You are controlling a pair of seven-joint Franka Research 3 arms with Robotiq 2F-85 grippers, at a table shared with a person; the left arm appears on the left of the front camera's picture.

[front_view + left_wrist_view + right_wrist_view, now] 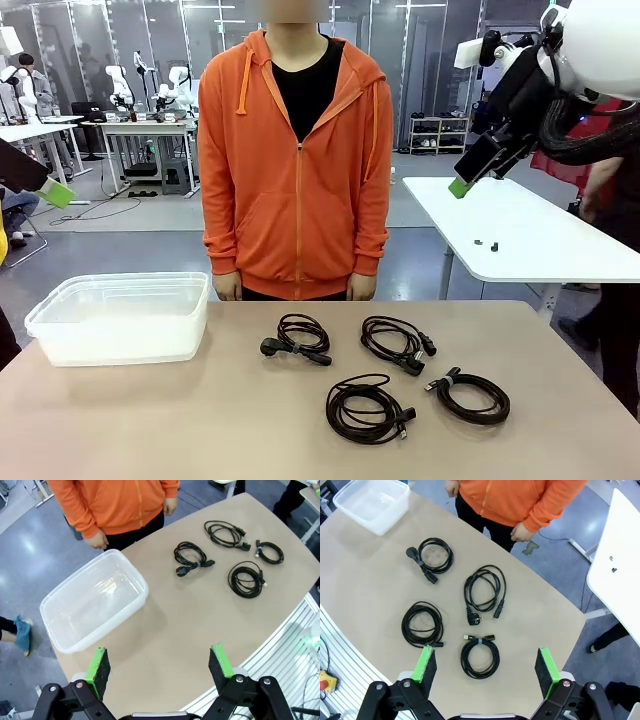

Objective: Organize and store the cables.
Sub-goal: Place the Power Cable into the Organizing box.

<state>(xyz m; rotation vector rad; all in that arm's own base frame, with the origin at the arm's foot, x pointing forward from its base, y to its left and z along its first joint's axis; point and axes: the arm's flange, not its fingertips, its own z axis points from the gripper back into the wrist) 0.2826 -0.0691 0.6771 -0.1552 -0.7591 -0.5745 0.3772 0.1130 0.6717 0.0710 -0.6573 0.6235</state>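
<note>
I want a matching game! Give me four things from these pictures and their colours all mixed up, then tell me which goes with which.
Things:
1. hoodie
2. cables
3. bin
4. pads of the left gripper

Colours:
A. green
B. see-through white
C. orange
D. black

Pairs: 1-C, 2-D, 3-B, 4-A

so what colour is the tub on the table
Translucent white tub, clearest in the left wrist view.
</note>
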